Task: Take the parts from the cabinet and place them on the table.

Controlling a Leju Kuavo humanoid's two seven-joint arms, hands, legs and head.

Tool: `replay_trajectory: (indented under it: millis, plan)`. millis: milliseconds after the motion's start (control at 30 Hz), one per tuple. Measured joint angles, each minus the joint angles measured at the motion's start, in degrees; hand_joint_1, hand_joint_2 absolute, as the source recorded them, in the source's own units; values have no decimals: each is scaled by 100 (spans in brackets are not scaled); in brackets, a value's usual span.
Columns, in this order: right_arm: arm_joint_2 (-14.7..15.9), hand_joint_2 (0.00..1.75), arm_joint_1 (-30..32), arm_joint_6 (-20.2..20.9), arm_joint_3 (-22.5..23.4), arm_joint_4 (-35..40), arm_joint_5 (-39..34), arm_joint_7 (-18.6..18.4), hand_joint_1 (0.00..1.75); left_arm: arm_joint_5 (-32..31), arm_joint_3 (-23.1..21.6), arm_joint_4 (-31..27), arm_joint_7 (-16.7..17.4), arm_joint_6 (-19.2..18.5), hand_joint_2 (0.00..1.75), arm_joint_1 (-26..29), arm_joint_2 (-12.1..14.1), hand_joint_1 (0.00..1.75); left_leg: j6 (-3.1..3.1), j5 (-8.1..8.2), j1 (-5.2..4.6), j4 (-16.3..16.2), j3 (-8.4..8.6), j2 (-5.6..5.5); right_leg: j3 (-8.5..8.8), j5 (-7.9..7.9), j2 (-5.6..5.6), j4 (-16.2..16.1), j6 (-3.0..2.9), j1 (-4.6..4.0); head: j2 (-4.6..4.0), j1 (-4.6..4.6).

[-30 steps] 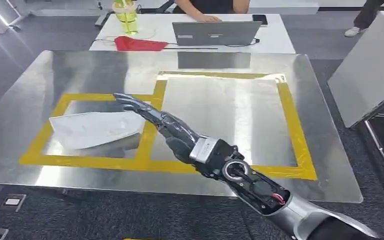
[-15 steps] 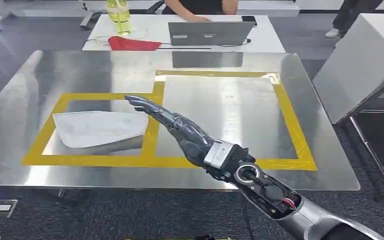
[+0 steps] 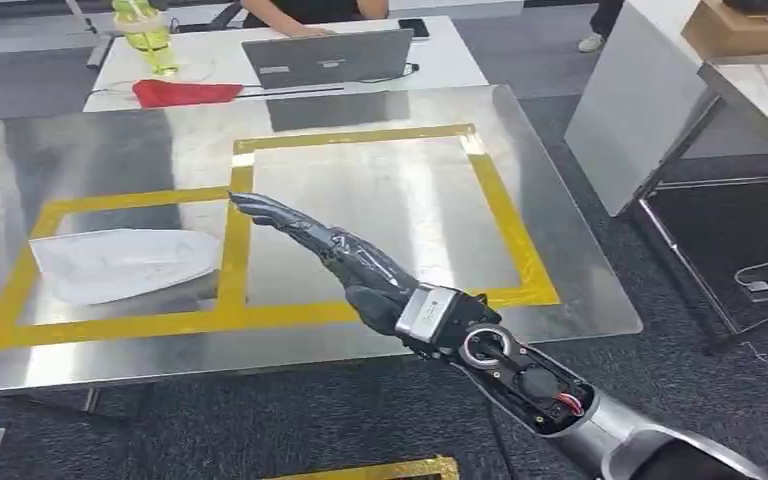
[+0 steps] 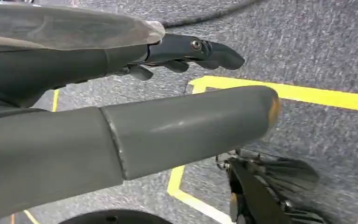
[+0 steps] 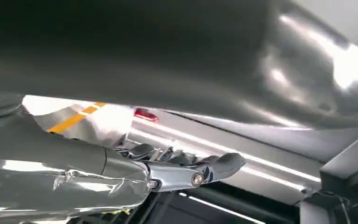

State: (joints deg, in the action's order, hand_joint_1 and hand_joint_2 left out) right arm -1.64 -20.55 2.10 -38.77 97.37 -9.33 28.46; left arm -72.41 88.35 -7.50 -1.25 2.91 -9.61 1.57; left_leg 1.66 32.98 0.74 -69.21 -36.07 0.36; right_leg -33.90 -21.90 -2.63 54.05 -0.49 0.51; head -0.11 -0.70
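Note:
A flat white part (image 3: 120,263) lies on the steel table (image 3: 380,200), inside the left of two yellow-taped rectangles. My right hand (image 3: 315,240) stretches out flat over the table and holds nothing. Its fingertips (image 3: 245,202) end above the yellow tape strip between the rectangles, just right of the part and apart from it. The right wrist view has the same hand (image 5: 121,172) with straight fingers and the table beyond. In the left wrist view my left hand (image 4: 168,130) hangs over grey carpet, thumb and fingers apart, with nothing in it.
Beyond the table stands a white desk with a laptop (image 3: 325,60), a green bottle (image 3: 145,35) and a red cloth (image 3: 185,93); a person sits there. A grey-sided bench (image 3: 640,100) stands at the right. Yellow tape (image 3: 380,470) marks the carpet.
The whole picture has shifted left, so the camera has turned right. My right hand's fingertips, earlier over the part's corner, now lie just right of it.

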Motion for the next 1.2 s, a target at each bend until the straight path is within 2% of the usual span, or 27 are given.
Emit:
replay_trajectory:
  millis: [67, 100, 133, 233, 267, 300, 333, 400, 433, 467, 500, 533, 567, 600, 633, 667, 733, 800, 833, 867, 900, 967, 1033, 1100, 1133, 1167, 1200]
  plan:
    - [0, 0, -1, 0, 0, 2, 0, 0, 0, 0, 0, 0, 0, 0, 0, -10, 2, 0, -56, -376, 3, 1085, 663, -73, -60, 75, -100, 0, 39, 1, 0, 6]
    - [0, 0, -2, 0, 0, 22, 0, 0, 0, 0, 0, 0, 0, 0, 0, -17, 9, 0, -96, -429, 6, 1578, 972, -289, -66, 110, -132, 4, 67, 7, 0, 7]
    - [4, 0, -6, 0, 4, 33, 0, 2, 0, 0, 0, 0, 2, 0, 0, -22, 9, 0, -144, -476, -51, 1630, 941, -291, -98, 154, -181, 6, 112, -30, 0, 3]
    - [13, 0, 19, 2, 11, 37, 0, 0, 0, -17, 0, 0, 11, 0, 0, -38, 7, 0, -235, -535, -95, 1575, 897, -192, -128, 259, -268, -23, 222, -4, 0, -24]
    - [30, 0, 32, 2, 15, 53, 0, 0, 0, -20, 0, 2, 33, 0, 0, -31, -20, 0, -285, -610, -49, 1616, 855, -124, -183, 285, -274, -14, 254, -6, 0, -27]
    - [35, 0, 42, 0, 22, 77, 0, 2, 0, -33, 0, 0, 42, 0, 0, -41, -6, 0, -317, -661, -50, 1620, 797, -58, -251, 79, -37, 118, 252, -3, 0, 4]
    - [46, 0, 43, 0, 37, 85, 2, -9, 0, -35, 0, 0, 50, 0, 0, -40, -13, 0, -358, -704, -57, 1621, 730, -23, -361, -276, 123, 446, 266, -9, 0, -72]
    - [52, 0, 51, 0, 46, 101, 7, -18, 0, -35, 0, 0, 68, 0, 0, -12, -9, 0, -380, -790, -66, 1615, 594, 100, -655, -972, 210, 1483, 304, 6, 0, -107]
    - [61, 0, 59, 0, 46, 112, 9, -30, 0, -33, 0, 0, 68, 0, 0, -3, -7, 0, -377, -826, -69, 1611, 535, 155, -721, -1124, 214, 1844, 317, 6, 0, -125]
    - [70, 0, 63, 2, 46, 114, 9, -42, 0, -28, 0, 0, 68, 0, 0, 2, -7, 0, -370, -863, -74, 1600, 478, 202, -695, -1133, 214, 2005, 324, 4, 0, -144]
    - [76, 0, 68, 4, 46, 114, 9, -48, 0, -22, 0, 0, 68, 2, 0, 2, -7, 0, -368, -889, -80, 1591, 434, 247, -583, -1051, 219, 1946, 324, 5, 0, -160]
    - [83, 0, 73, 9, 46, 114, 11, -50, 0, -17, 0, 0, 68, 2, 0, -1, -11, 0, -361, -917, -88, 1574, 379, 301, -299, -870, 229, 1656, 313, 2, 0, -168]
    - [83, 0, 77, 11, 46, 126, 19, -59, 0, -15, 0, 0, 68, 2, 0, -3, -17, 0, -348, -938, -100, 1554, 338, 355, 171, -645, 273, 1013, 281, -5, 0, -190]
    - [83, 0, 76, 15, 46, 142, 18, -61, 0, -17, 0, 0, 77, 2, 0, -6, -22, 0, -333, -951, -109, 1541, 332, 396, 594, -525, 384, 405, 231, -32, 0, -203]
    - [83, 0, 72, 15, 44, 153, 20, -63, 0, -17, 0, 0, 81, 2, 0, -7, -37, 0, -319, -966, -108, 1538, 331, 435, 773, -677, 549, 24, 189, -64, 0, -208]
    - [83, 0, 71, 15, 42, 170, 20, -66, 0, -17, 0, 2, 81, 2, 0, -6, -57, 0, -284, -993, -121, 1535, 319, 463, 863, -690, 624, -99, 144, -115, 0, -182]
    - [87, 0, 62, 15, 46, 188, 28, -70, 0, -37, 0, 0, 81, 4, 0, -9, -55, 0, -223, -1053, -90, 1537, 337, 548, 786, -610, 549, -84, 107, -144, 0, -190]
    - [87, 0, 73, 13, 46, 212, 92, -98, 0, -70, 0, 0, 74, 2, 0, -17, -57, 0, -156, -1135, -107, 1605, 347, 643, 679, -507, 437, -174, 6, -107, 0, -170]
    - [87, 0, 72, 0, 48, 236, 112, -109, 0, -85, 0, 2, 70, 0, 0, -22, -59, 0, -94, -1071, -80, 1585, 306, 472, 689, -422, 405, -217, -24, -60, 0, -164]
    - [90, 0, 61, -15, 50, 251, 112, -122, 0, -96, 0, 2, 66, 0, 0, -21, -66, 0, -61, -878, -85, 1425, 234, 268, 631, -397, 362, -229, -57, -49, 0, -126]
    - [88, 0, 63, -22, 46, 260, 114, -153, 0, -103, 0, 2, 61, 0, 0, -5, -64, 0, -34, -471, -69, 912, 38, 82, 552, -328, 321, -229, -91, -47, 0, -72]
    - [90, 0, 79, -28, 46, 273, 114, -173, 0, -107, 0, 0, 61, 4, 0, 15, -46, 0, -2, 75, -37, -166, -335, -2, 427, -222, 196, -225, -93, -47, 0, -2]
    - [92, 0, 106, -35, 46, 275, 114, -201, 0, -118, 0, 0, 61, 4, 0, 17, -44, 0, 17, 48, -7, -364, -327, -1, 368, -155, 97, -212, -69, -34, 0, 15]
    - [101, 0, 131, -37, 46, 286, 114, -210, 0, -125, 0, 2, 61, 4, 0, 14, -42, 0, 28, -268, 26, 227, 89, -3, 332, -120, 9, -203, -32, -13, 0, 18]
    - [105, 0, 133, -41, 48, 299, 114, -218, 0, -136, 0, 0, 61, 4, 0, 12, -42, 0, 48, -550, 61, 972, 525, -30, 323, -101, -46, -195, -3, 6, 0, 22]
    - [109, 0, 133, -44, 50, 315, 114, -219, 0, -136, 0, 0, 61, 4, 0, 11, -42, 0, 73, -686, 96, 1508, 839, -136, 309, -94, -92, -177, 27, 16, 0, 22]
    - [114, 0, 132, -46, 52, 330, 114, -219, 0, -136, 0, 2, 66, 4, 0, 6, -48, 0, 66, -600, 92, 1738, 979, -322, 251, -80, -134, -151, 74, -2, 0, 44]
